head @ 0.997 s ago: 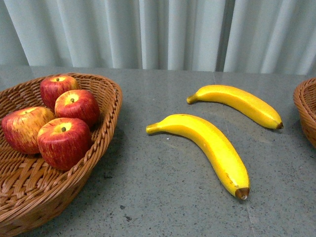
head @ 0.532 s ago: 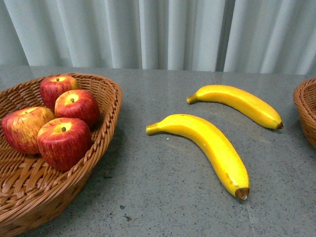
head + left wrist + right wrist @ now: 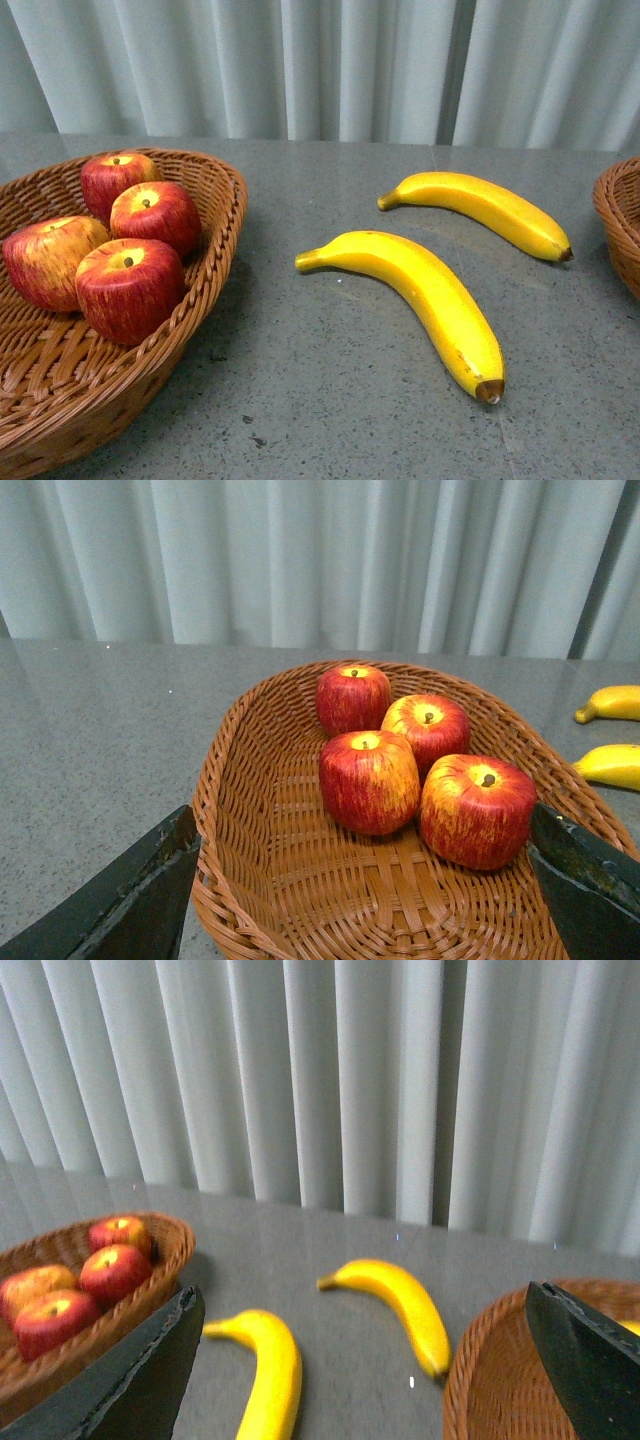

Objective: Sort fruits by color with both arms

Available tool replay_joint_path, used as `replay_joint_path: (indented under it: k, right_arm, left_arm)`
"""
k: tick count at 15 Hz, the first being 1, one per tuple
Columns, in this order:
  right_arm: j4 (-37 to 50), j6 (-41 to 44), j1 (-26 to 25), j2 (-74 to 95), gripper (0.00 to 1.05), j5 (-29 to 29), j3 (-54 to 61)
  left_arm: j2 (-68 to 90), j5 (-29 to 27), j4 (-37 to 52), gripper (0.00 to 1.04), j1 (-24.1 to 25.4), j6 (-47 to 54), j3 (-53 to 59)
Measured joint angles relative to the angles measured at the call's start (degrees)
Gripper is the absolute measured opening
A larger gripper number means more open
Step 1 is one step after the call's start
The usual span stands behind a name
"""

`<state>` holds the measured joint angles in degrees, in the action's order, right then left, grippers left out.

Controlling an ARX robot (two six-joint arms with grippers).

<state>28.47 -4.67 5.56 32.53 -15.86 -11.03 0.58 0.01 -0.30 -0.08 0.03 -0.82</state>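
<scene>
Four red apples streaked yellow (image 3: pixel 130 285) lie together in a brown wicker basket (image 3: pixel 215 240) at the left; the left wrist view shows them too (image 3: pixel 370 780). Two yellow bananas lie on the grey table: a near one (image 3: pixel 420 295) and a far one (image 3: pixel 480 208). Both show in the right wrist view, the near one (image 3: pixel 270 1375) and the far one (image 3: pixel 400 1305). My left gripper (image 3: pixel 365 920) is open and empty, hovering over the near end of the apple basket. My right gripper (image 3: pixel 365 1390) is open and empty, raised above the table before the bananas. Neither arm shows in the front view.
A second wicker basket (image 3: pixel 620 225) stands at the table's right edge, right of the far banana; it also shows in the right wrist view (image 3: pixel 500 1380). A pale pleated curtain (image 3: pixel 330 65) hangs behind the table.
</scene>
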Motion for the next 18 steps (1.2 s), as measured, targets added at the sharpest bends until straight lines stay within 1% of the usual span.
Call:
replay_joint_path:
  k: [1, 2, 3, 4, 5, 6, 7, 8, 10, 12, 16, 18]
  right_arm:
    - [5.1, 0.3, 3.5, 9.0, 0.98, 1.8, -5.5]
    - [7.1, 1.6, 7.4, 17.7, 0.98, 3.5, -11.0]
    - [6.8, 2.9, 11.2, 26.3, 0.98, 4.5, -16.2]
    - [4.2, 4.2, 15.1, 34.1, 0.98, 5.7, -21.4]
    - [0.5, 5.7, 19.2, 41.6, 0.98, 8.5, -27.7]
    - [-1.8, 7.2, 22.5, 46.7, 0.98, 9.8, -33.0]
    - [-5.0, 8.5, 25.5, 50.7, 0.98, 10.6, -37.5]
    - [-8.0, 10.0, 27.0, 53.7, 0.98, 11.2, -40.1]
    - [-13.0, 11.9, 26.8, 58.2, 0.98, 11.8, -42.0]
    - [-15.8, 13.2, 26.0, 60.8, 0.98, 12.4, -42.5]
    - [-22.7, 15.6, 22.7, 66.5, 0.98, 14.8, -46.2]
    - [-27.4, 15.5, 21.0, 67.4, 0.98, 13.8, -47.0]
  left_arm:
    - [0.0, 0.0, 0.1, 0.98, 0.0, 0.0, 0.0]
    - [0.0, 0.0, 0.0, 0.98, 0.0, 0.0, 0.0]
    - [0.0, 0.0, 0.0, 0.98, 0.0, 0.0, 0.0]
    - [0.0, 0.0, 0.0, 0.98, 0.0, 0.0, 0.0]
    - [0.0, 0.0, 0.0, 0.98, 0.0, 0.0, 0.0]
    - [0.0, 0.0, 0.0, 0.98, 0.0, 0.0, 0.0]
    - [0.0, 0.0, 0.0, 0.98, 0.0, 0.0, 0.0]
    - [0.0, 0.0, 0.0, 0.98, 0.0, 0.0, 0.0]
    - [0.0, 0.0, 0.0, 0.98, 0.0, 0.0, 0.0]
    - [0.0, 0.0, 0.0, 0.98, 0.0, 0.0, 0.0]
    - [0.0, 0.0, 0.0, 0.98, 0.0, 0.0, 0.0]
    - [0.0, 0.0, 0.1, 0.98, 0.0, 0.0, 0.0]
